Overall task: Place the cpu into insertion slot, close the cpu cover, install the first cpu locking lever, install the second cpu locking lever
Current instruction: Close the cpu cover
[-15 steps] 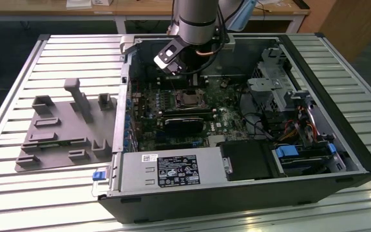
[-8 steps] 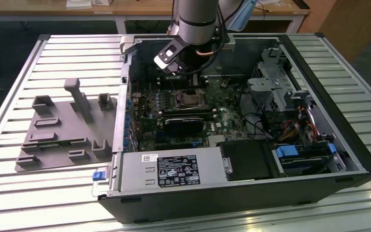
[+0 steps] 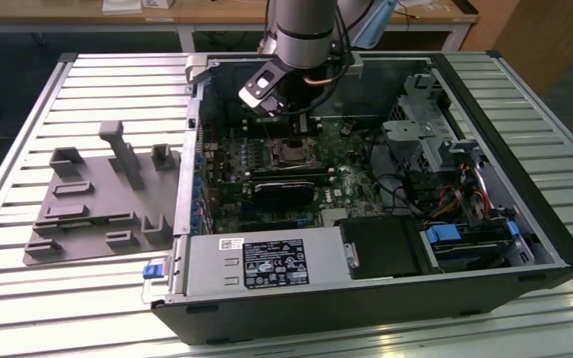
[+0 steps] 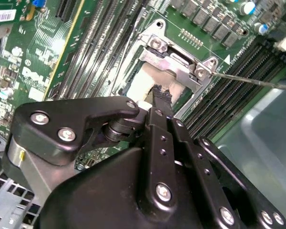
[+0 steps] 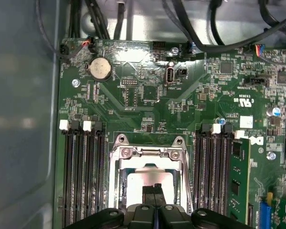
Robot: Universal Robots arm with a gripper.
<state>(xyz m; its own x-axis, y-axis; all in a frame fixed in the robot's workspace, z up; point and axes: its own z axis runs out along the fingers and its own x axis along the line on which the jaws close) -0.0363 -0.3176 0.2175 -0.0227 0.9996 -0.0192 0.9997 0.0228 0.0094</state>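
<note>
Upper centre of the exterior view: end effector (image 3: 295, 140), clenched empty, tips over the cpu (image 5: 140, 183) seated in the insertion slot (image 5: 122, 186).

cpu (image 5: 150, 183) in insertion slot (image 5: 122, 185), cpu cover (image 5: 148, 153) lying over that slot, gripper (image 5: 155, 191) just above, memory slots (image 5: 83, 176) flanking it on both sides

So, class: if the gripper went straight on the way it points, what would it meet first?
Probably the cpu, seen through the cut-out of the cpu cover. The shut gripper points down at it; whether it already touches is unclear.
</note>
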